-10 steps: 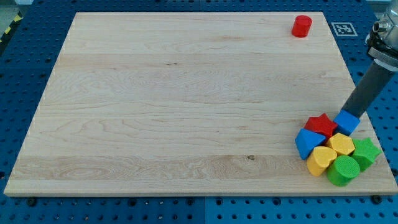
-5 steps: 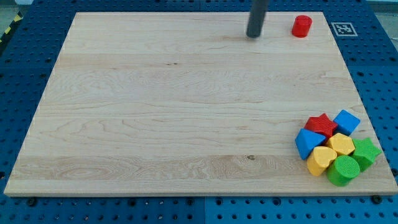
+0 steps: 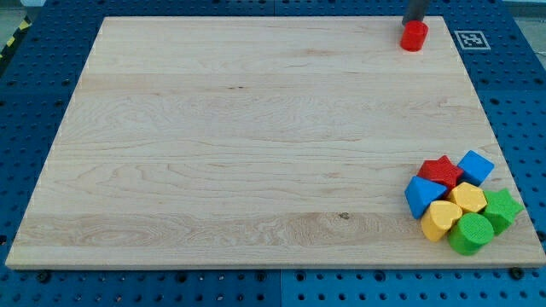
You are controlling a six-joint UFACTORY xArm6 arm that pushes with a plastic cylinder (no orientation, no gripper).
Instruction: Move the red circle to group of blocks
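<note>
The red circle (image 3: 415, 36) sits near the board's top right corner. My tip (image 3: 414, 22) stands right behind it, at its top edge, seemingly touching it. The group of blocks lies at the board's bottom right: a red star (image 3: 441, 171), a blue cube (image 3: 476, 166), a blue block (image 3: 423, 195), a yellow hexagon-like block (image 3: 468, 197), a yellow heart (image 3: 441, 219), a green star (image 3: 502, 209) and a green circle (image 3: 470, 234). The red circle is far above the group.
The wooden board (image 3: 256, 136) lies on a blue pegboard table. A black-and-white marker tag (image 3: 471, 39) sits just off the board's top right corner.
My tip moved from beside the blue cube at the right, up to the board's top middle, then right to just behind the red circle. No block has moved.
</note>
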